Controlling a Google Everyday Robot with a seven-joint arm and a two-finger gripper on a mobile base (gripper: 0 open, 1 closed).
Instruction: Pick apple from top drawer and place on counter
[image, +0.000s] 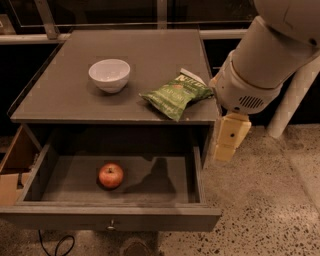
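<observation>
Apple (111, 175): resting in the open top drawer (150, 218), left of middle
End effector (226, 148): beside tabletop (150, 55) right edge; grip state open

One camera, up high and close, looks steeply down over the open drawer (75, 218) onto the surface (150, 55); the pincer (227, 144) hangs at frame right, beside the drawer.
</observation>
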